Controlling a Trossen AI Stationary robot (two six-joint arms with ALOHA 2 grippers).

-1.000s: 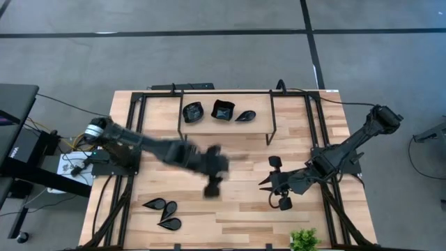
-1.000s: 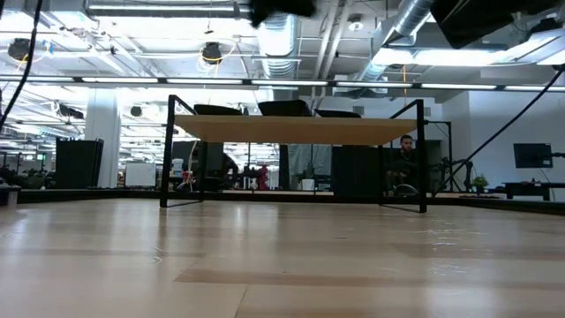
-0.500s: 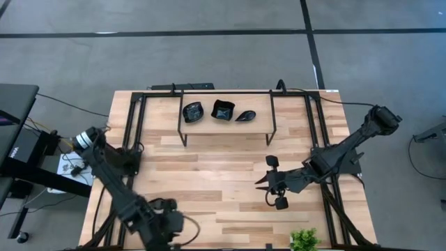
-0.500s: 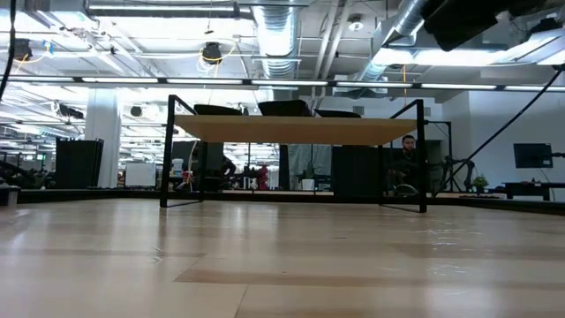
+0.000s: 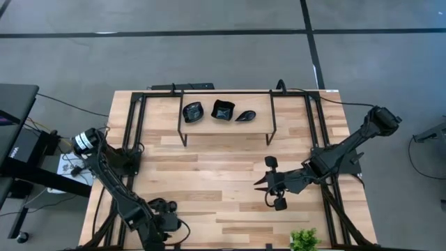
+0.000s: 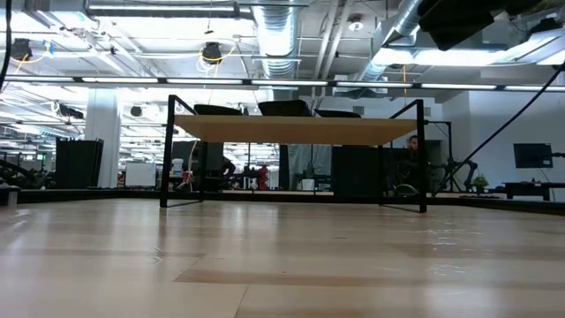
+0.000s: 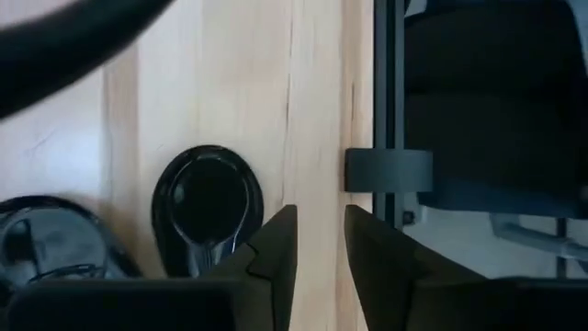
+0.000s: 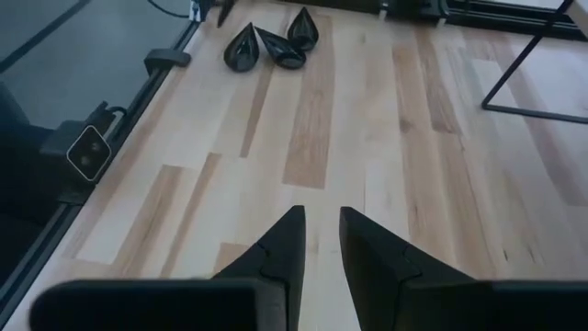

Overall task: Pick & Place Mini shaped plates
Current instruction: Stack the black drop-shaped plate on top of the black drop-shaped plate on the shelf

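Three black teardrop plates (image 8: 276, 41) lie flat on the table at its near left. My left gripper (image 5: 157, 222) hangs over them, pointing down and partly open and empty. In the left wrist view its fingertips (image 7: 320, 241) stand just beside one teardrop plate (image 7: 209, 207), with a second plate (image 7: 46, 244) farther off. On the raised shelf (image 5: 226, 124) at the far side sit a wavy-round plate (image 5: 192, 111), a square plate (image 5: 223, 109) and a teardrop plate (image 5: 245, 116). My right gripper (image 5: 262, 183) is partly open and empty over the table's middle right, pointing toward the left edge.
The shelf stands on thin black legs (image 5: 273, 129). Black rails run along the table's sides (image 7: 388, 110). A small green plant (image 5: 304, 240) stands at the near right edge. Bare wood lies between the two grippers (image 5: 216, 188).
My left arm has swung quickly from the table's middle toward its near left corner and has come down over the teardrop plates, which lie where they were.
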